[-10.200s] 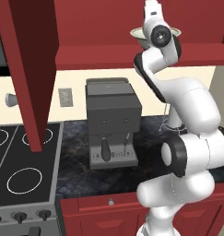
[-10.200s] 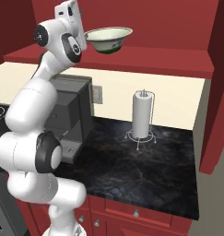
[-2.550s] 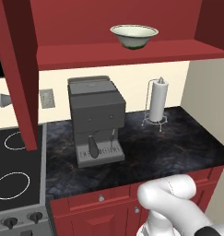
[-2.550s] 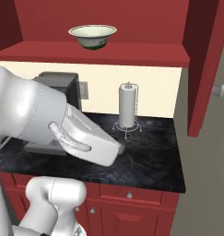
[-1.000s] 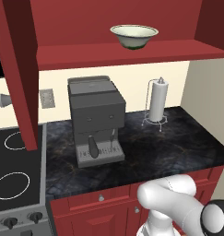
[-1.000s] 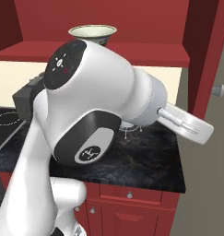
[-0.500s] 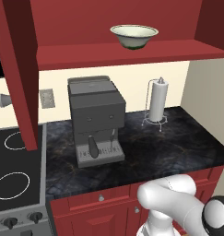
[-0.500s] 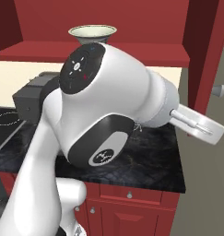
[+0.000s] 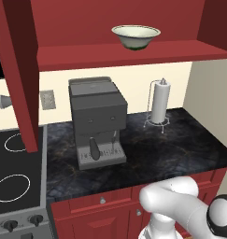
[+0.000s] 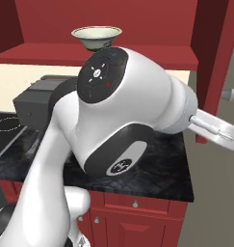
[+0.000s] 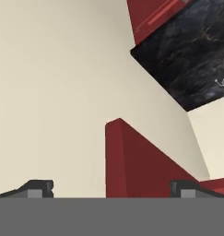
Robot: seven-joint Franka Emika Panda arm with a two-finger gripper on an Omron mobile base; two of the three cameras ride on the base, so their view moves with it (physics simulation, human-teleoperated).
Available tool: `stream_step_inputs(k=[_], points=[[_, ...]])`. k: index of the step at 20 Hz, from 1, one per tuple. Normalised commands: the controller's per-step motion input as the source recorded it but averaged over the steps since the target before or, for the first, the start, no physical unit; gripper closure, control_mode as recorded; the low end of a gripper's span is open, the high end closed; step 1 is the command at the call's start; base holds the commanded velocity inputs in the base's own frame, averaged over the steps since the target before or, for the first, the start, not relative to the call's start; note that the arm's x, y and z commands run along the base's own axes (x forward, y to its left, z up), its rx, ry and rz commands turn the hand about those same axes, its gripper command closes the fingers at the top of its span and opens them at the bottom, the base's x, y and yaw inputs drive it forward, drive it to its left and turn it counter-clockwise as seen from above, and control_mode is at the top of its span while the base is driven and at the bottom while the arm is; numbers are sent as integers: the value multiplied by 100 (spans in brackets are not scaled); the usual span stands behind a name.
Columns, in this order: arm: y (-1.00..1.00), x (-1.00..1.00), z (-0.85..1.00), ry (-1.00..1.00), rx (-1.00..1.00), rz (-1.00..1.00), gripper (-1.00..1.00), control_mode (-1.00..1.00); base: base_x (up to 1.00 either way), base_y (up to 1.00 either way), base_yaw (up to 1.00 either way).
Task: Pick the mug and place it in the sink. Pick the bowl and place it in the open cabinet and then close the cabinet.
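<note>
The cream bowl (image 9: 136,36) with its green rim stands upright on the red shelf (image 9: 87,56) of the open cabinet, also seen as the bowl (image 10: 96,36) from the right. The cabinet's left door (image 9: 19,70) and right door (image 10: 215,58) both stand swung out. My gripper (image 11: 111,189) is open, with nothing between its fingertips (image 11: 37,188). It faces the edge of a red door panel (image 11: 136,161) against a cream wall. The mug and the sink are out of view.
A grey coffee machine (image 9: 97,123) and a paper towel holder (image 9: 160,102) stand on the dark counter (image 9: 180,149). A stove (image 9: 12,186) lies at the left. My bulky white arm (image 10: 123,120) covers the counter's middle and reaches right toward the door knob (image 10: 227,95).
The arm has swung a little farther right, toward the right cabinet door. The bowl stays on the shelf and the gripper stays open.
</note>
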Motion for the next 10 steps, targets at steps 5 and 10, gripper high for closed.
stream_step_inputs(k=[5, 10], points=[[0, 27, 0, -12, 0, 13, -100, -100, 0, 0, 0], [-6, 25, 0, -9, 0, 12, -100, -100, 0, 0, 0]])
